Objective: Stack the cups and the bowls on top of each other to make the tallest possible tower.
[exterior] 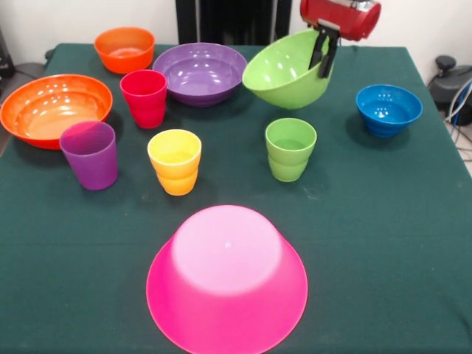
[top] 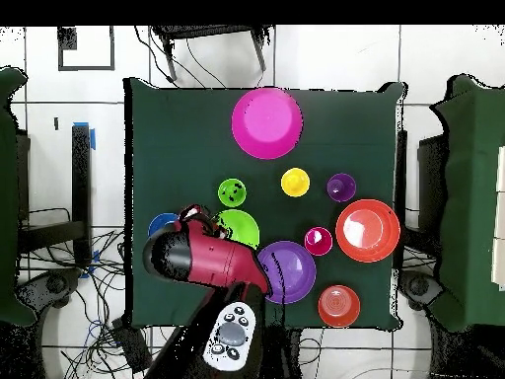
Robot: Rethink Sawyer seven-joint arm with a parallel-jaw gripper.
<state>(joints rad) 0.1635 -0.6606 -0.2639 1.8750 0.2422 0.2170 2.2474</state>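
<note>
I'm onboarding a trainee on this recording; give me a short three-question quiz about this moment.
1. True or false: the pink bowl sits upside down on the table.
2. Which bowl does the gripper hold, tilted and lifted off the cloth? A) purple bowl B) green bowl C) blue bowl
3. Fill in: the cup standing nearest the pink bowl in the front view is the ____ cup.

Key: 1 true; 2 B, jaws clamped over its rim; 3 yellow.
</note>
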